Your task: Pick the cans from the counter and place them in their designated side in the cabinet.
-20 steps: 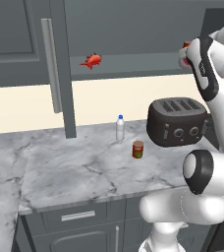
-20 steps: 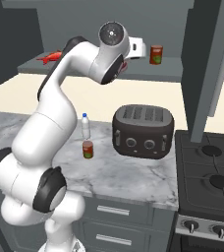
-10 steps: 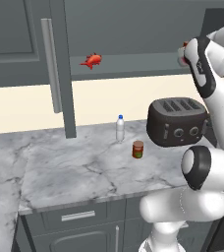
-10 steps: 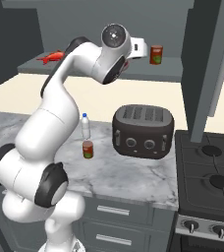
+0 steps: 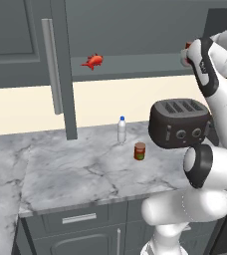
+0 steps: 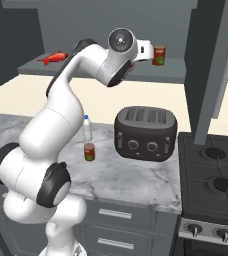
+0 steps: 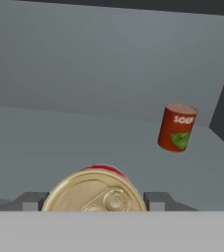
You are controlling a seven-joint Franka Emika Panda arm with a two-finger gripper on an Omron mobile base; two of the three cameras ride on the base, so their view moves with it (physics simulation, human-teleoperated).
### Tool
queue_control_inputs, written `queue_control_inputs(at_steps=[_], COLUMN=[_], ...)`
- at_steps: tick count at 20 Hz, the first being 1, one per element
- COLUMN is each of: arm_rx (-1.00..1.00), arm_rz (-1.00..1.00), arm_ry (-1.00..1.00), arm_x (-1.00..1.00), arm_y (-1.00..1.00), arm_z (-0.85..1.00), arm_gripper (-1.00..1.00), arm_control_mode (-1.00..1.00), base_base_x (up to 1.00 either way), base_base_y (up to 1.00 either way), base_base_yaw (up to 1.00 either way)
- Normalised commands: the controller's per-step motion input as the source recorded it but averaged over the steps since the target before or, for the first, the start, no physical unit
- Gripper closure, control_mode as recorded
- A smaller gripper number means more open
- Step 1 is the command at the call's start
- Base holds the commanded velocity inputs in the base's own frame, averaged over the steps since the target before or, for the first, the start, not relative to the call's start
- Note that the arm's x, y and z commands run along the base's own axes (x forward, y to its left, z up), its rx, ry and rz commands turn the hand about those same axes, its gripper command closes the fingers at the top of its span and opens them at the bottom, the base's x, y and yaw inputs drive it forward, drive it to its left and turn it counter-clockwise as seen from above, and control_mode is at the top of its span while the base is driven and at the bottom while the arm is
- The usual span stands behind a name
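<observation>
From where I stand, one red can (image 7: pixel 177 127) already sits on the cabinet shelf (image 7: pixel 60 142), right of centre in the hand view. The claw (image 7: pixel 95 199) pinches a second can (image 7: pixel 97 189), gold lid showing, not yet set down. The left base view adds a plain can (image 5: pixel 140 151) on the counter (image 5: pixel 80 169).

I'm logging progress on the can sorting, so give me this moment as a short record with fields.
held: gold-topped can, gripped between the fingers, at the cabinet shelf
resting or lifted: cannot tell
already shelved: red soup can, green label, upright, toward the right end
shelf, left end: red fish-shaped item
counter: toaster, blue-capped bottle, small red can in front of the bottle
</observation>
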Motion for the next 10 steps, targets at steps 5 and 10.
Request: queue_control_inputs(at_steps=[5, 10], arm_rx=[0.0, 0.0], arm_rz=[0.0, 0.0], arm_ry=[0.0, 0.02], arm_x=[0.2, 0.23], arm_y=[-0.06, -0.02], arm_z=[-0.09, -0.06], arm_gripper=[1.0, 1.0], arm_control_mode=[-1.0, -1.0], base_base_x=[0.0, 0.0], base_base_y=[0.0, 0.0], base_base_yaw=[0.0, 0.0])
